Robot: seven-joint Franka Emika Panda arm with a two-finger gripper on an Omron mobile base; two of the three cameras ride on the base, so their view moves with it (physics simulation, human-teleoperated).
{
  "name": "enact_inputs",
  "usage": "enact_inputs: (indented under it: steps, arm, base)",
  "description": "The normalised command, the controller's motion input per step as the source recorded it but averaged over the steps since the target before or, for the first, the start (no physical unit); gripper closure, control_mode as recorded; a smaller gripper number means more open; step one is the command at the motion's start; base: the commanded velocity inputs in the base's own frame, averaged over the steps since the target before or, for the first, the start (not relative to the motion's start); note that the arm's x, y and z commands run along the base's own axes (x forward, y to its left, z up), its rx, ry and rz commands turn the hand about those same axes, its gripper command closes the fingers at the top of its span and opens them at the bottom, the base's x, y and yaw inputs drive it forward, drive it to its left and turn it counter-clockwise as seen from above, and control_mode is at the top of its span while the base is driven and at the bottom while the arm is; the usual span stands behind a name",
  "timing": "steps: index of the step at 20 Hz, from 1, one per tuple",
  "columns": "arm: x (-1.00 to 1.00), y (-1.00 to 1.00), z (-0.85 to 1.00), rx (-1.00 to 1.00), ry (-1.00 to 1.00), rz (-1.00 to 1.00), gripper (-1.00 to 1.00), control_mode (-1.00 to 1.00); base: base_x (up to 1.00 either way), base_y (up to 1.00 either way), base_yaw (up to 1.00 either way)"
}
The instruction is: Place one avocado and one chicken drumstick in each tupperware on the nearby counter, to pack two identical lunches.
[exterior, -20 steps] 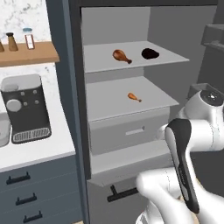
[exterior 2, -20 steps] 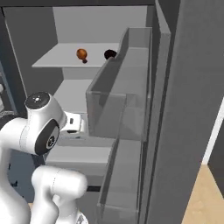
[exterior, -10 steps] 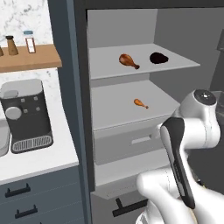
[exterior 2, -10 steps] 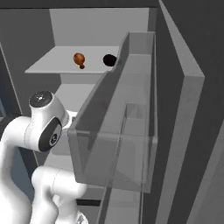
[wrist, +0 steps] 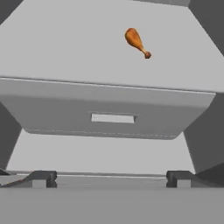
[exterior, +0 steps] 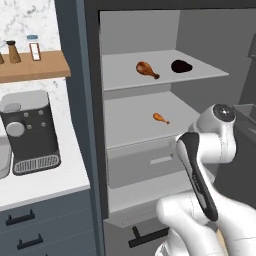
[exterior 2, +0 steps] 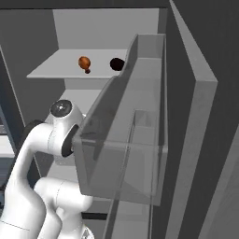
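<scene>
Orange-brown chicken drumstick (wrist: 136,42) lies alone on the fridge's middle shelf (exterior: 135,125), above a closed drawer (wrist: 109,117). Second drumstick (exterior: 147,69) and avocado (exterior: 181,66) sit side by side on the top shelf (exterior: 120,70). Hand (wrist: 111,178) faces the drawer, fingers wide apart, holding nothing.

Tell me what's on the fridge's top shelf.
On the top shelf lie one chicken drumstick and, to its right, one avocado, apart from each other. The door bin hides the shelf's right end in the right base view.
</scene>
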Motion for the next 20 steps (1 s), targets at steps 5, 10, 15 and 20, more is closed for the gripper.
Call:
enact_inputs:
  steps: [5, 10, 15, 20]
  arm:
    - [0.65, -0.26, 0.0, 0.06, -0.02, 0.0, -1.0, -1.0]
    - [0.75, -0.17, 0.0, 0.03, 0.0, 0.0, -1.0, -1.0]
    - [0.79, 0.0, -0.01, 0.0, 0.0, 0.0, -1.0, -1.0]
    - [0.7, 0.0, -0.07, 0.0, 0.0, 0.0, -1.0, -1.0]
  base:
    - [0.0, 0.0, 0.0]
    - [0.0, 0.0, 0.0]
    - [0.0, 0.0, 0.0]
    - [0.0, 0.0, 0.0]
